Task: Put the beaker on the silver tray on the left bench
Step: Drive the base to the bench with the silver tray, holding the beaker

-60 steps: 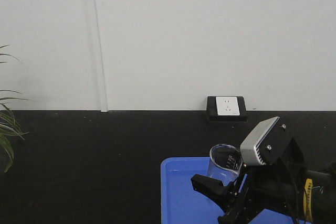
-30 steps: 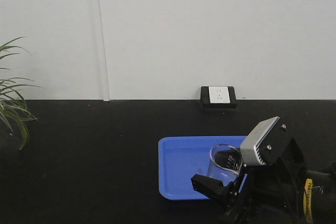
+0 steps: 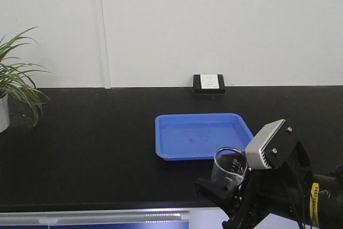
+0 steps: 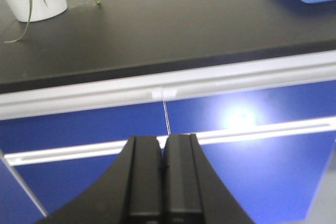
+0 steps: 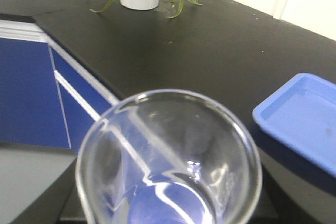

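Your right gripper (image 3: 229,184) pinches the smooth beaker (image 3: 229,164) and the left gripper (image 4: 163,145) has its fingers pressed together, so a jolt could make the glass slip out and break.

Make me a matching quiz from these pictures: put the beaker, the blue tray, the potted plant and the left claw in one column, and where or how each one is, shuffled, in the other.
Column one:
1. beaker
2. blue tray
3. potted plant
4. left claw

Column two:
A. shut, with nothing between its fingers
B. at the far left of the black worktop
C. held up in the right claw
D. lying flat on the worktop, in front of the wall socket

Pairs: 1-C, 2-D, 3-B, 4-A
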Robot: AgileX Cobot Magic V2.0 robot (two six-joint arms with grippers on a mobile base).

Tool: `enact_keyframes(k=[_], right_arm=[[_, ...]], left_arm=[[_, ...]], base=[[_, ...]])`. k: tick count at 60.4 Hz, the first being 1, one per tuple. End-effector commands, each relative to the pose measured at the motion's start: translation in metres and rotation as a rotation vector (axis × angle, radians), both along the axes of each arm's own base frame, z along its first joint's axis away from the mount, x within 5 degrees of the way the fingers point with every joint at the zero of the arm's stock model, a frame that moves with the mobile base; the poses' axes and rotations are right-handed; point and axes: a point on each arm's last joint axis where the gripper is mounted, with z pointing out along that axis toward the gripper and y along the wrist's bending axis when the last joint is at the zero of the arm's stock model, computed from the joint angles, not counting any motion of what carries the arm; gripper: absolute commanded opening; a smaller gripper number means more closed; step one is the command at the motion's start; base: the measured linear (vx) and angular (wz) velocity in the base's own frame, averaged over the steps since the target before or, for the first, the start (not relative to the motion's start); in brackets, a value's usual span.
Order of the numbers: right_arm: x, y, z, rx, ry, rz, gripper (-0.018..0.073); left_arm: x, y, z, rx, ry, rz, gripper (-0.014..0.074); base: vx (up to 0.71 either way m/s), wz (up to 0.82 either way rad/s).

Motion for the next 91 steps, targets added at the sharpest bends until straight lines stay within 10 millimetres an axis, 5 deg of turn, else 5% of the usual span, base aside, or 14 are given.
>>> enact_keyframes(k=[1,58,91], right_arm=[[-0.0026,-0.0001,0.0180,0.052,-0.042,-0.001,-0.0011],[-0.0026,-0.0001,0.0180,0.052,-0.042,-0.001,-0.0011],[-0.0028,0.0001,0.0180,0.053,-0.042,0.003,-0.0011]], left_arm=[[0.0019,-0.0008,0.0009,-0.005,-0.069,-0.010,0.0001],[0.0019,-0.0008,0.0009,-0.005,-0.069,-0.010,0.0001],[0.0019,-0.0008,0.0009,-0.005,-0.069,-0.010,0.0001]], base=[[-0.36,-0.05],[-0.32,0.03],[-0.16,0.64]])
